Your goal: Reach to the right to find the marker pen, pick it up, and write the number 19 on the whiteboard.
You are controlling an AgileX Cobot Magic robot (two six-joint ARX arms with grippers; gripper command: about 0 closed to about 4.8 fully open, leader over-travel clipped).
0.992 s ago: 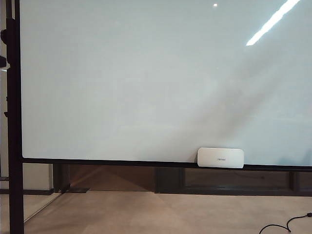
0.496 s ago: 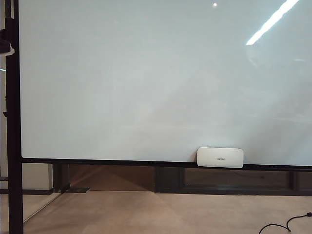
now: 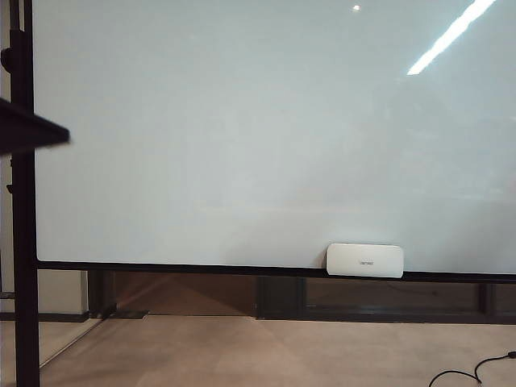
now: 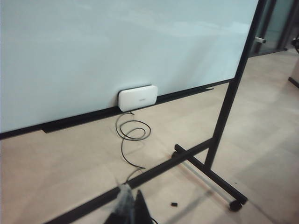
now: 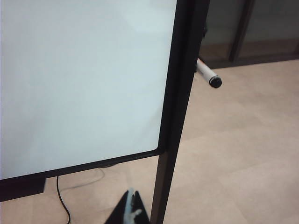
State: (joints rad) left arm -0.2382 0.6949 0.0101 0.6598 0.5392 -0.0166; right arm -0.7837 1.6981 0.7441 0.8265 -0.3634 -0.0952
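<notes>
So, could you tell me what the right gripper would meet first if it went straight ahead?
Probably the whiteboard's black frame post; the shut right gripper points about at it, though depth is unclear.

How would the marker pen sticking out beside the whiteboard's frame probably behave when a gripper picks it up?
The marker pen looks a smooth round barrel, so probably slippery and apt to roll if dropped. It seems slim and rigid, likely light. It juts out from the whiteboard frame, so a sideways nudge might dislodge it. The right gripper, fingers shut, is well short of it.

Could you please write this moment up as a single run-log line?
stage: reaching | large glossy white whiteboard: blank | white black-capped marker pen: behind frame post, untouched | left pincer: shut, empty | right pincer: shut, empty
</notes>
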